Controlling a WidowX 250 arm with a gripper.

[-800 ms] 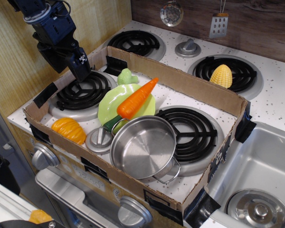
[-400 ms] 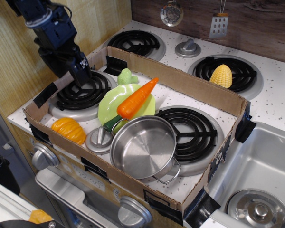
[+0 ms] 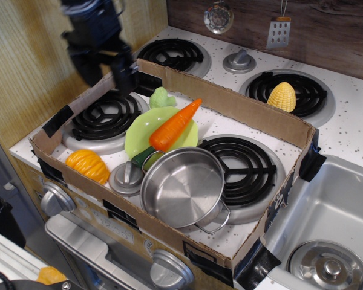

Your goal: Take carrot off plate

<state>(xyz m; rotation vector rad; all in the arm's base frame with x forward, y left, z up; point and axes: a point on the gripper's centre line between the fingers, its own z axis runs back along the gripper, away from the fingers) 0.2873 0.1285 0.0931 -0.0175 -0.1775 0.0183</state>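
Carrot [image 3: 172,125] lies diagonally across the plate [image 3: 140,132], below and to the right of the gripper [image 3: 112,71], well apart from it; tapered orange tip points up toward the far cardboard wall, dark green stub hangs off the near rim and sits right against the steel pot [image 3: 183,187]. Glossy smooth plastic, long cone shape, so it likely wants a pinch across the thicker mid-body, not the slippery narrow tip. Plate is pale lime plastic with a wavy leaf rim, resting between the two front burners; the pot edge overlaps its near side. Small knobbly green toy vegetable [image 3: 162,96] sits just beyond the plate, the nearest thing to the gripper, just below and right of it. Gripper is dark blue and black, hanging over the back-left part of the cardboard tray [image 3: 242,109], above the left coil burner [image 3: 106,116]; its fingers look motion-blurred and whether they are apart or together cannot be told, nothing seems held. Judged as approach phase: carrot not yet touched, task not begun in effect. Ribbed orange pumpkin toy [image 3: 88,165] lies well below the gripper at the near-left wall. Yellow corn [image 3: 282,96] sits far right on a back burner, outside the tray. Risk guess: pot and tray wall crowd the stub end, so lifting from the middle is safer.
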